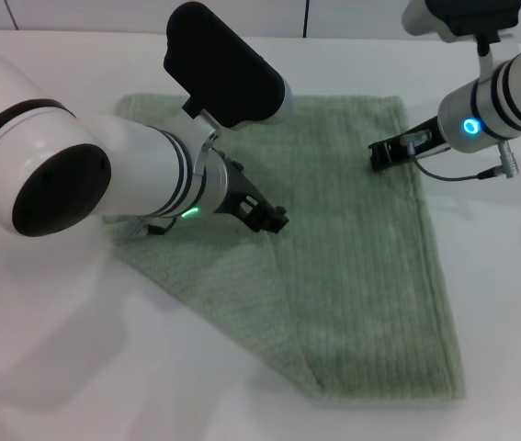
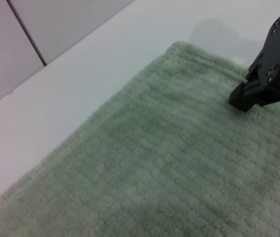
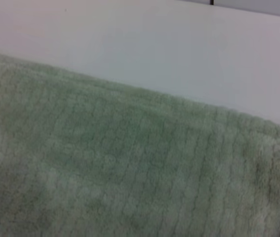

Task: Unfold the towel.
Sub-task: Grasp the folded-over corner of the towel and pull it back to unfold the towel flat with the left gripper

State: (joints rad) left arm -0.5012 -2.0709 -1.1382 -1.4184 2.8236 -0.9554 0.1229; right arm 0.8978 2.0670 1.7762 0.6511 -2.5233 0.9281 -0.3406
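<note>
The sage-green ribbed towel lies flat on the white table, with a diagonal folded edge along its near left side and a faint crease running toward the near corner. My left gripper is low over the towel's middle. My right gripper is low at the towel's far right part, close to its right hem. In the left wrist view the right gripper has its tip touching the towel. The right wrist view shows the towel's surface and a hemmed edge, with the table and wall beyond.
The white table surrounds the towel on all sides. A wall with dark seams stands behind the table's far edge. My bulky left arm hides the towel's left part.
</note>
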